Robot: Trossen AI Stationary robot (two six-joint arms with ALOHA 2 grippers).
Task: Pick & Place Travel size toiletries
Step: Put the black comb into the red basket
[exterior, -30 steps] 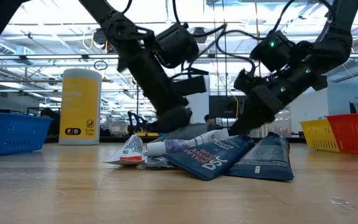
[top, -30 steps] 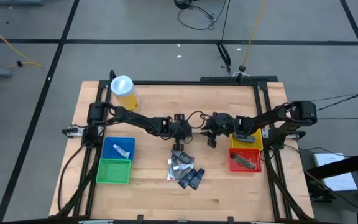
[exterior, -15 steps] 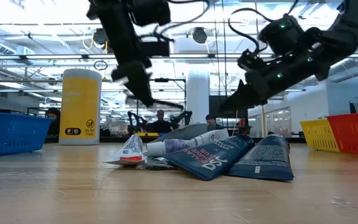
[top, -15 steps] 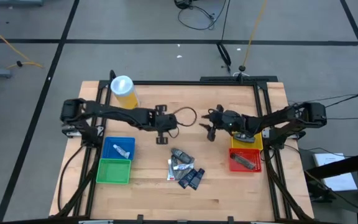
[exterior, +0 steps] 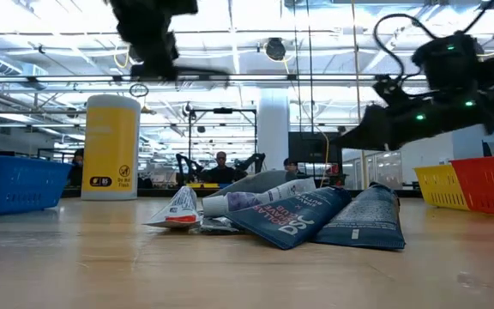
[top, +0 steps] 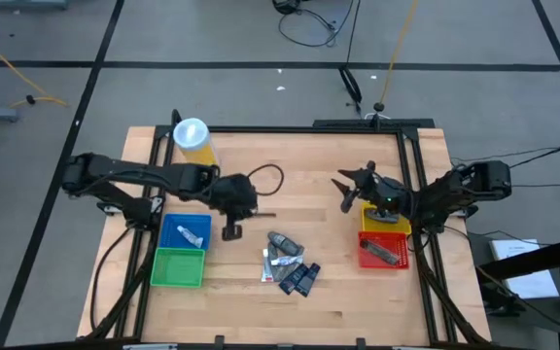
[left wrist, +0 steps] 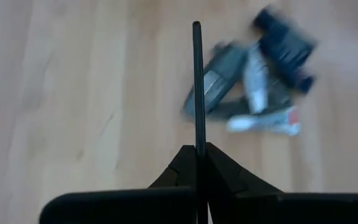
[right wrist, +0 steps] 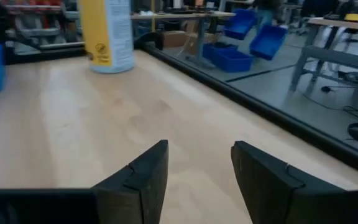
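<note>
Part-way through: three items binned, one in my grasp, a heap left

My left gripper (left wrist: 197,152) is closed tight on a thin flat packet (left wrist: 196,81), seen edge-on, held above the table between the heap and the blue bin (top: 172,226). My right gripper (right wrist: 199,155) is parted and empty, up beside the yellow bin (top: 402,226). One white tube (top: 192,232) lies in the blue bin and a dark piece (top: 385,253) in each of the red and yellow bins. The green bin (top: 178,268) looks empty. The other toiletries (top: 287,263) sit unsorted mid-table, so I judge most of the job is left.
</note>
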